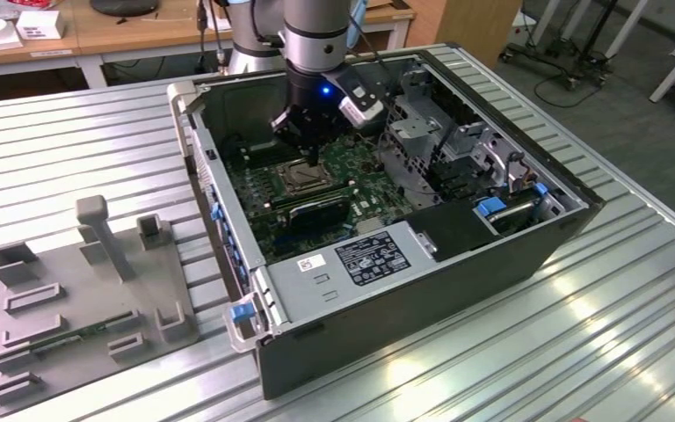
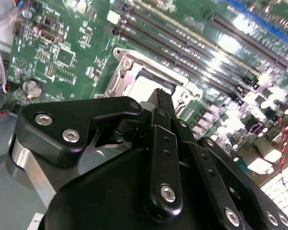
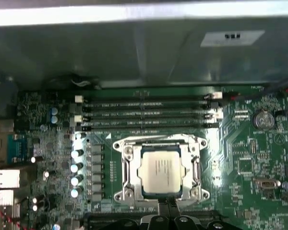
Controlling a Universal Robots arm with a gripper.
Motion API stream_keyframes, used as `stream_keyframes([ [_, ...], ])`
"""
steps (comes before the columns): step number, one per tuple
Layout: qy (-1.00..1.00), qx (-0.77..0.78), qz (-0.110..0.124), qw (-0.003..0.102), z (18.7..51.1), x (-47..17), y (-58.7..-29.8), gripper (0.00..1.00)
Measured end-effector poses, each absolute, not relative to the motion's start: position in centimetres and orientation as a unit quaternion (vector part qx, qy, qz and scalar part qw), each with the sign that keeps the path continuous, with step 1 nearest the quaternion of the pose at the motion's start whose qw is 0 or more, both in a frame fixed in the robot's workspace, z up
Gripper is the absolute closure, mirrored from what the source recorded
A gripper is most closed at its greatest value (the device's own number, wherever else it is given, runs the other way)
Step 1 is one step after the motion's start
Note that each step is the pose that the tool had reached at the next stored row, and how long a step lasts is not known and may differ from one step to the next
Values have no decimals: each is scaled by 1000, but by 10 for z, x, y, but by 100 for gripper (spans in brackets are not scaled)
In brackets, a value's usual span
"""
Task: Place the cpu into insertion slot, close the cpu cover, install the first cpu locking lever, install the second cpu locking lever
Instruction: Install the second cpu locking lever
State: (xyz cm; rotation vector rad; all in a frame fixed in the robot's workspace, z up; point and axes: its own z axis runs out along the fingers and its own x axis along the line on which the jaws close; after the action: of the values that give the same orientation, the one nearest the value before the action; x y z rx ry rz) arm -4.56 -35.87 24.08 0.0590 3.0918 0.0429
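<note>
Inside the open computer case (image 1: pixel 455 264), the cpu (image 3: pixel 162 171) sits in the insertion slot (image 3: pixel 125 165) with the cpu cover (image 3: pixel 159 142) down around it, and the tool (image 3: pixel 169 208), fingers together and empty, hovers at the rim, where a misjudged push could scrape the motherboard (image 3: pixel 249 158).

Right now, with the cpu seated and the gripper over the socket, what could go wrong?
1. The gripper hangs close over the cpu cover; a skewed descent could scrape the cpu.
2. The memory slots run right beside the insertion slot, so sideways drift could catch them.
</note>
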Motion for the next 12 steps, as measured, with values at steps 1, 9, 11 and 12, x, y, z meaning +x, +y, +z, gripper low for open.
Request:
stream_keyframes([
  [1, 999, 19, 14, 24, 241, -46, -360, 89],
  [9, 999, 19, 14, 24, 241, -46, -376, 89],
  [11, 999, 19, 14, 24, 241, -46, -376, 89],
  [12, 999, 19, 14, 24, 241, -46, -376, 89],
])
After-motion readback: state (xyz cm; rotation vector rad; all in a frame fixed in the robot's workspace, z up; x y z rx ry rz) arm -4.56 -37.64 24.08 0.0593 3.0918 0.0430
